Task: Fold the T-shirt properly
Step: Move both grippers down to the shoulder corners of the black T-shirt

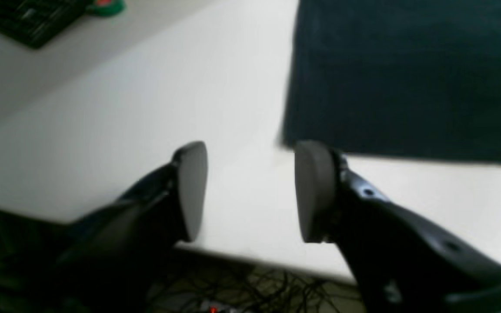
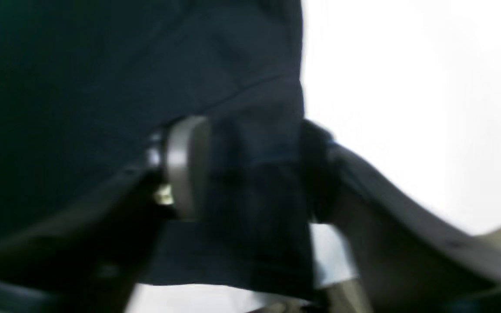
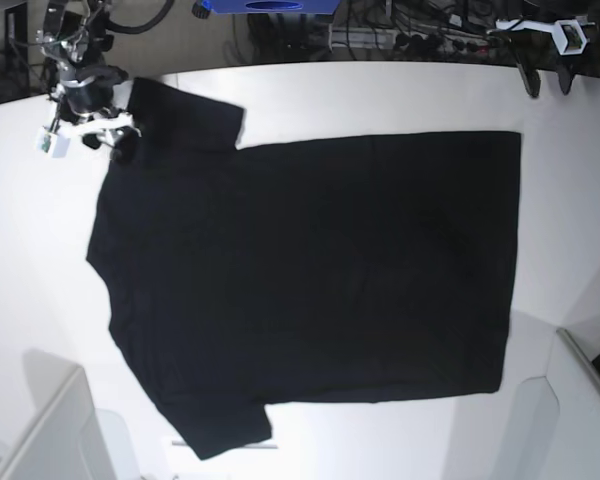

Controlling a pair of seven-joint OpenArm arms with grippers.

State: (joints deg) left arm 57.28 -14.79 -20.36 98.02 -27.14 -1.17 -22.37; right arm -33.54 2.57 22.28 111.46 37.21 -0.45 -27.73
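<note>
My plain black cloth T-shirt (image 3: 310,280) lies flat and unfolded on the white table (image 3: 380,95), my left pincer (image 1: 250,191) released and empty, my right pincer (image 2: 250,174) spread above a sleeve edge.

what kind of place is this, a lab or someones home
Probably a lab or workshop: a black T-shirt lies spread on a bare white table, with tangled cables behind it and a keyboard nearby.

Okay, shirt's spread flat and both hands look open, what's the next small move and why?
Probably lower the right hand to the sleeve edge of the T-shirt: its open fingers are still well above the cloth. The left hand is open just off the hem corner, over the bare table, so it likely needs to slide onto the cloth before gripping.
</note>
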